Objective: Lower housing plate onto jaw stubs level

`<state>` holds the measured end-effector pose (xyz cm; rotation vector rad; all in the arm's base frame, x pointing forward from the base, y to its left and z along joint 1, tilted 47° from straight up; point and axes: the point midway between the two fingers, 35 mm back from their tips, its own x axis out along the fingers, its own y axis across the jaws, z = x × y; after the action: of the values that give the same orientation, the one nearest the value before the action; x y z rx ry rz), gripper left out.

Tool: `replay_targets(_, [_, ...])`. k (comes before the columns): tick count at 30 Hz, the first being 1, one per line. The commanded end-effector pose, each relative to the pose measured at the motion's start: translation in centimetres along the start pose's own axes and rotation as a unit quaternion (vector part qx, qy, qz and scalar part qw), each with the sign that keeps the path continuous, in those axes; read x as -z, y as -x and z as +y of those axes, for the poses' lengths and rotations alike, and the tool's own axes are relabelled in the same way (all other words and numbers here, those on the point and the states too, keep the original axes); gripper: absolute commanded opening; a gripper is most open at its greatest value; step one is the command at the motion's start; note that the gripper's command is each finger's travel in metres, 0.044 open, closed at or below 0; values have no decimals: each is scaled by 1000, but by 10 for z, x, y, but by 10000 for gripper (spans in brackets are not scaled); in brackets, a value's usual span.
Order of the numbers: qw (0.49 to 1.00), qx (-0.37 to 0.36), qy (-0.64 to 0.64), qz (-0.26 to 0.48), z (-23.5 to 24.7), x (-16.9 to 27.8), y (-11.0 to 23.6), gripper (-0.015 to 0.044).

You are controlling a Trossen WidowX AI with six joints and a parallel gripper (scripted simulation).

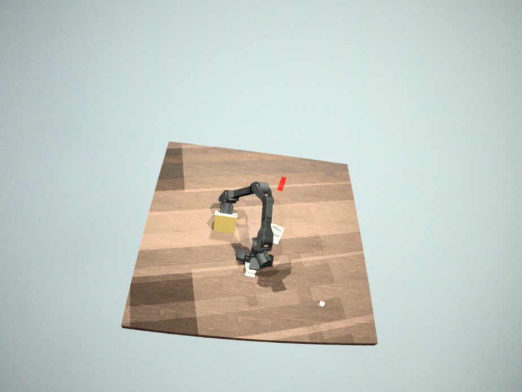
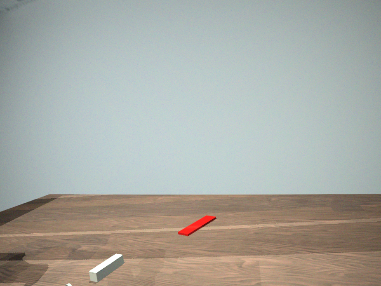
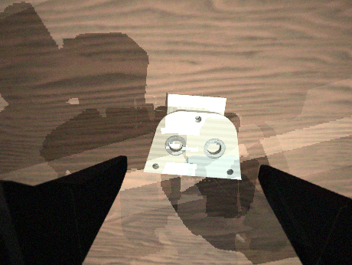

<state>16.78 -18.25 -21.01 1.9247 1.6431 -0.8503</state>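
A white plate with a rounded edge and two ringed round openings shows in the wrist view, where it looks like the housing plate. A white block shows at its far edge. My gripper is open and empty above the plate, one dark finger to each side of it. In the top view the arm partly covers the plate. A second white piece with grey grooves lies beside the forearm; whether it carries the jaws is too small to tell. No jaw stub can be made out clearly.
A flat red strip lies beyond the arm. A yellow block is at the arm's base. A small white cube lies at the front right. The exterior view shows a pale bar but not the gripper.
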Motion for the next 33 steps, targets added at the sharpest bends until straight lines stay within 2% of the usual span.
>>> replay_targets(1, [1000,2,-5,7,-2,2,-11,440])
replay_targets(13, [1000,2,-5,7,-2,2,-12,440])
replay_targets(33, [1000,2,-4,7,-2,3,-41,440])
